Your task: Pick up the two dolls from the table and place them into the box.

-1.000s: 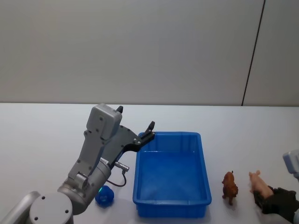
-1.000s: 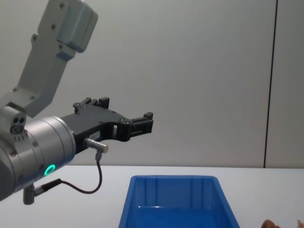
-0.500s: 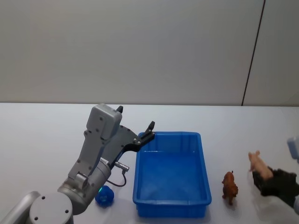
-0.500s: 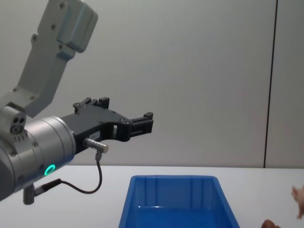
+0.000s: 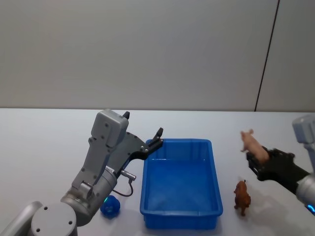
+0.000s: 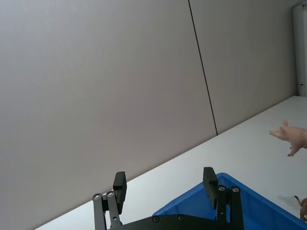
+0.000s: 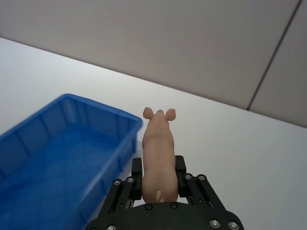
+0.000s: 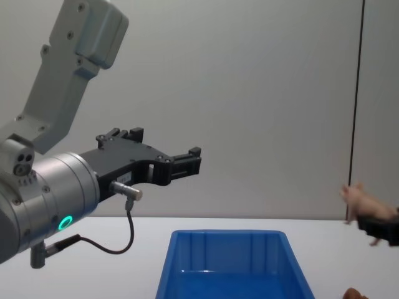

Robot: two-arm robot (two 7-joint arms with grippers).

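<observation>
The plain white surface (image 5: 44,147) carries a bright blue plastic open-top bin (image 5: 179,183). The left gripper (image 6: 164,184) hovers by the bin's far-left corner, fingers spread wide and empty. The right gripper (image 5: 257,160) is raised right of the bin, its fingers clamping a pale pink pig doll (image 5: 251,141). A small rounded blue doll (image 5: 110,205) lies on the surface left of the bin.

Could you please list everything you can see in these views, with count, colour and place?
box: one, bright blue, open-topped, nothing visible inside, mid-table.
pink doll: one, pale pink pig, held in the air to the right of the box.
blue doll: one, bright blue, on the table off the box's near left corner, partly behind the left arm.
brown figure: one, brown animal, standing on the table right of the box's near end.
table: one, white.
wall: one, grey, behind the table.
left hand: one, black, open, raised by the box's far left corner.
right hand: one, black, shut on the pink doll.
</observation>
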